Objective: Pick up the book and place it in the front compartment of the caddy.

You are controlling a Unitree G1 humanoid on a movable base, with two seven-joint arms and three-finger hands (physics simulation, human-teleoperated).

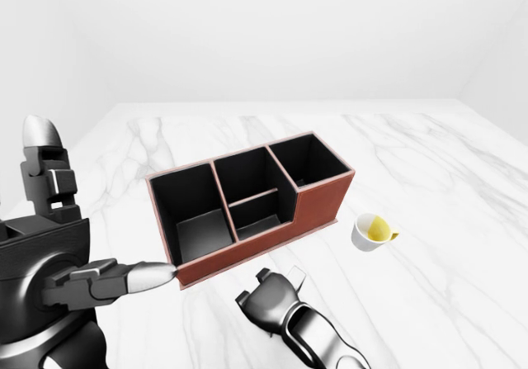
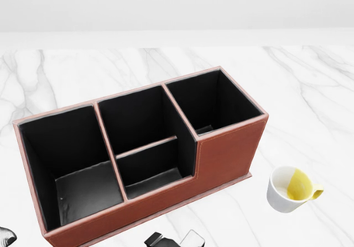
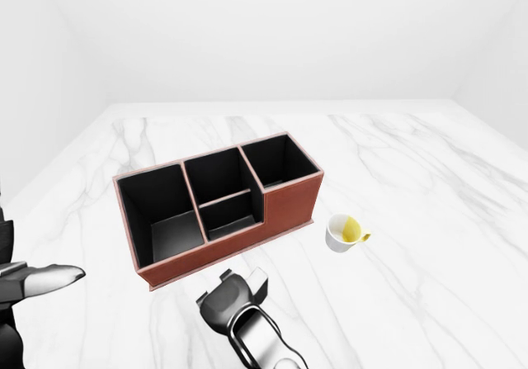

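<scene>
While the caddy sits mid-frame on the marble table, compartments bare, a white book shows in part beside the right hand. Left hand at lower left, fingers spread apart; right hand below the caddy, fingers apart. Cup right.

The caddy is a reddish-brown box with black lining, standing upright on the white marble table and set at an angle in the head view. It has one large compartment at the left, a middle section split by a low divider, and a compartment at the upper right. All seem empty. A white book shows in part beside the right hand in every view.
</scene>
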